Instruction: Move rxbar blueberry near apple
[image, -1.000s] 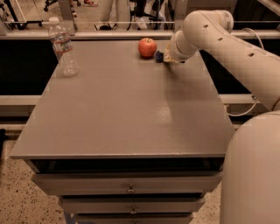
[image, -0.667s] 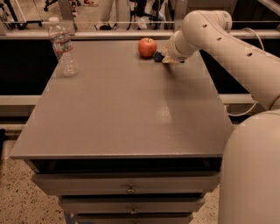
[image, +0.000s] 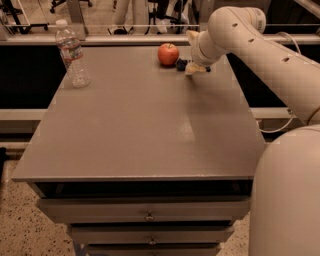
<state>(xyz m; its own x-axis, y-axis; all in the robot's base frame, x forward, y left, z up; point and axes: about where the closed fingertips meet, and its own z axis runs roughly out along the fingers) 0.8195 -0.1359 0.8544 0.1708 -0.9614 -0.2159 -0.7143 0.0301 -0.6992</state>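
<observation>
The red apple (image: 168, 54) sits near the far edge of the grey table (image: 140, 120). Just to its right lies the dark blue rxbar blueberry (image: 182, 63), mostly hidden by my gripper. My gripper (image: 194, 68) is at the end of the white arm, down at the tabletop right over the bar, a few centimetres right of the apple.
A clear plastic water bottle (image: 73, 54) stands upright at the far left of the table. Drawers (image: 145, 215) run under the table's front edge. My white arm and body (image: 285, 190) fill the right side. A rail and chair legs lie behind the table.
The gripper and arm have stayed at the same place beside the apple; the bar and apple have not visibly moved.
</observation>
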